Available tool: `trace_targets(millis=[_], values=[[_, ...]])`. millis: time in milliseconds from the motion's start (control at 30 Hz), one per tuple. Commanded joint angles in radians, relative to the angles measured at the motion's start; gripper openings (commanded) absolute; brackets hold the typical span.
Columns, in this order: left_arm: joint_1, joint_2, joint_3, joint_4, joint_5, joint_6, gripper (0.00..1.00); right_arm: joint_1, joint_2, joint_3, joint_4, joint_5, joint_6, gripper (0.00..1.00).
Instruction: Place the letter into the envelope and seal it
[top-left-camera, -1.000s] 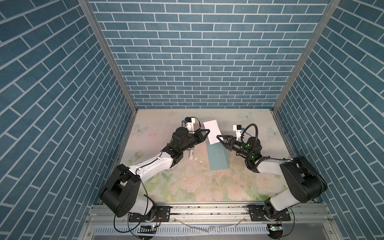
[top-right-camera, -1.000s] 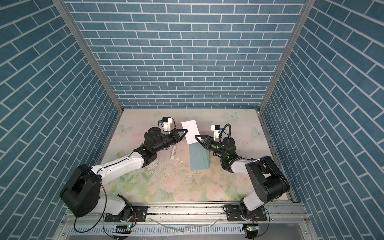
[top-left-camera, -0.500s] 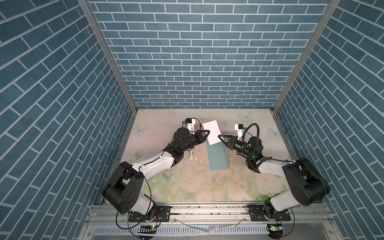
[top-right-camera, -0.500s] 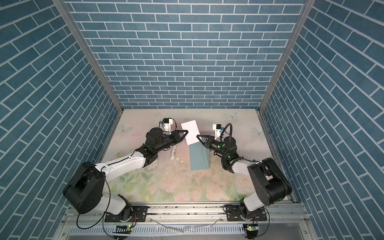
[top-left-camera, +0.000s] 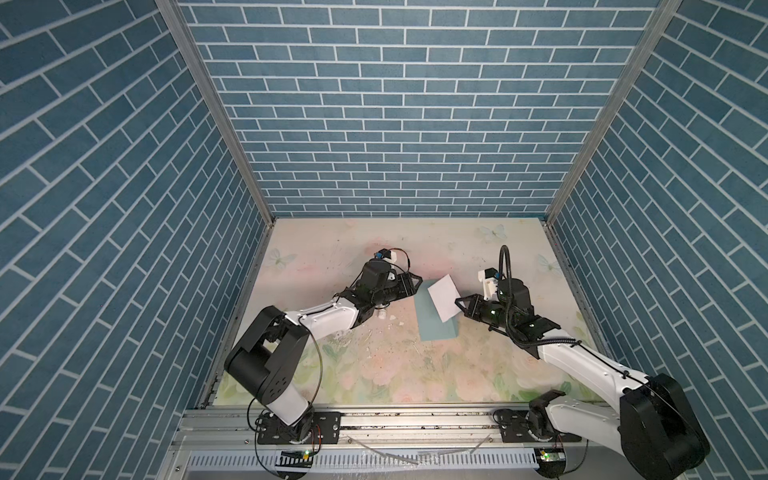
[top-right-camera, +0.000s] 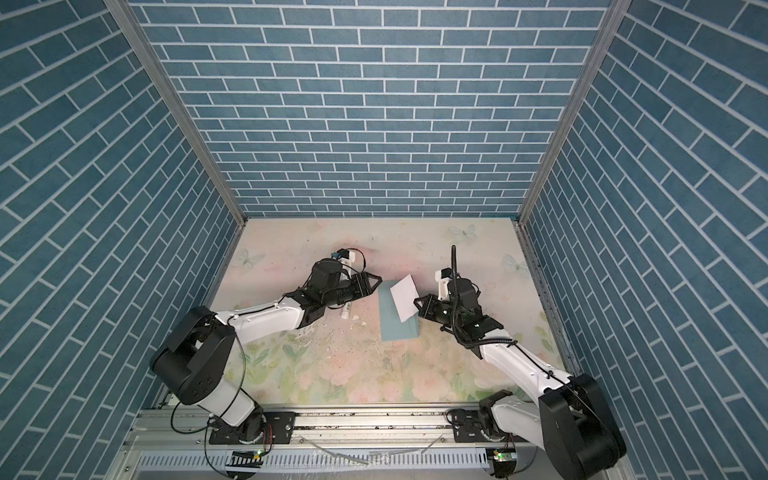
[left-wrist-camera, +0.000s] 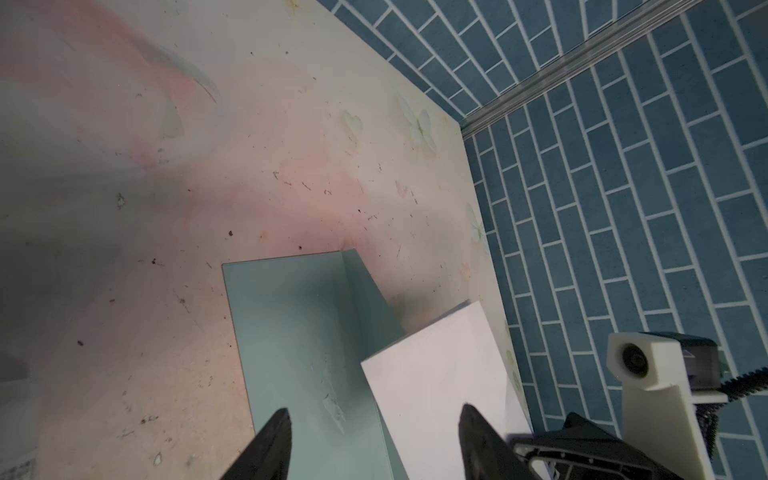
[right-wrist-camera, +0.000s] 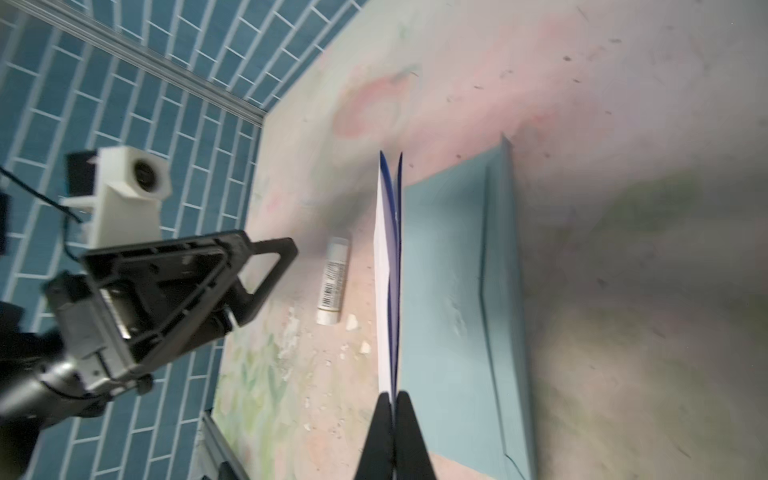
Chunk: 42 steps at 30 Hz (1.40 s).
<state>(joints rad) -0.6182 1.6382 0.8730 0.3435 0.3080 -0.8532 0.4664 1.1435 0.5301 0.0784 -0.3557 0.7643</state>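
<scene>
Glue stick (right-wrist-camera: 332, 282) lies on the tabletop (top-left-camera: 374, 374) just left of the envelope (top-left-camera: 432, 328), under the left arm's forearm in both top views. It sits partly hidden beneath the left gripper's body. White flakes (right-wrist-camera: 353, 322) are scattered next to it. Nothing sits on top of the envelope's body.

You see the envelope flat on the tabletop mid-scene, long axis running away from the rail. Its flap runs along the long edge on the right arm's side. You can't tell whether that flap lies fully flat.

Your right gripper (top-left-camera: 459, 305) is pinched tight on the letter (top-left-camera: 444, 298), gripping one edge. The right wrist view shows the folded sheet edge-on, with dark blue showing between the layers. The letter is tilted and covers the envelope's far right corner in both top views. You can't tell whether paper touches envelope.

Your left gripper is spread wide and empty at the envelope's far left corner. In the left wrist view its fingertips (left-wrist-camera: 282, 415) frame the envelope and the letter's near corner without touching either.
</scene>
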Motion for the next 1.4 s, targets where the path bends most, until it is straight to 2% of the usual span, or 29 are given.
trace_targets(millis=[0, 367, 733, 1367], values=[[-0.016, 0.040, 0.043, -0.036, 0.005, 0.023, 0.65, 0.000, -0.011, 0.051, -0.182, 0.094, -0.103, 0.00], [-0.026, 0.149, 0.087, -0.040, 0.002, 0.023, 0.61, 0.000, 0.027, 0.090, -0.212, 0.206, -0.135, 0.00], [-0.028, 0.220, 0.113, -0.043, -0.009, 0.029, 0.58, -0.001, 0.068, 0.090, -0.210, 0.246, -0.143, 0.00], [-0.028, 0.313, 0.145, -0.044, -0.012, 0.042, 0.54, -0.006, 0.153, 0.047, -0.110, 0.216, -0.137, 0.00]])
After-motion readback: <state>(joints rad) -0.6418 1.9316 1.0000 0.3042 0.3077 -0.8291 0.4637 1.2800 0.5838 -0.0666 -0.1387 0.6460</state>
